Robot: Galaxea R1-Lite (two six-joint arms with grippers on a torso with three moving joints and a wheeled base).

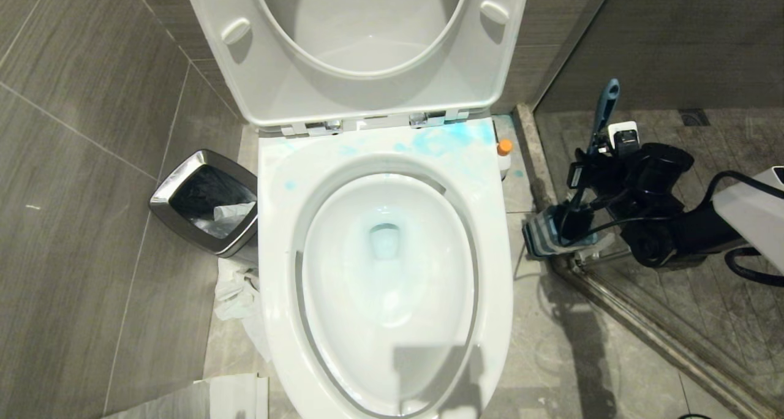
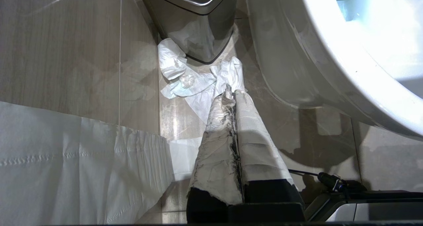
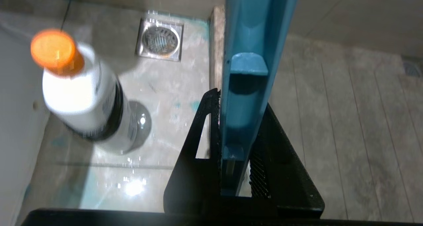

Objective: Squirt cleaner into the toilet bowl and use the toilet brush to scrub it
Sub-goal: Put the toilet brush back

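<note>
The toilet (image 1: 490,321) stands with its seat and lid raised, and blue cleaner (image 1: 444,140) is smeared on the back part of the rim. The water in the bowl (image 1: 386,241) has a pale blue colour.

The right claw (image 3: 235,133) is to the right of the toilet, over the floor beside the shower threshold (image 1: 618,296). Its two black jaws are closed on the blue handle of the toilet brush (image 3: 246,87), so the handle stands between them and rises above the claw. In the head view the brush handle (image 1: 605,103) points up, and the brush holder (image 1: 545,235) sits on the floor just beside the claw.

The cleaner bottle (image 3: 84,103), white with an orange cap, stands upright on the floor next to the back right corner of the toilet, near a metal floor drain (image 3: 160,39).

The left claw (image 2: 235,120) hangs low on the left side of the toilet. Its jaws are wrapped in white tape, pressed together and holding nothing. Crumpled tissue paper (image 2: 191,80) lies on the floor before it, beside a metal trash bin (image 1: 205,201).
</note>
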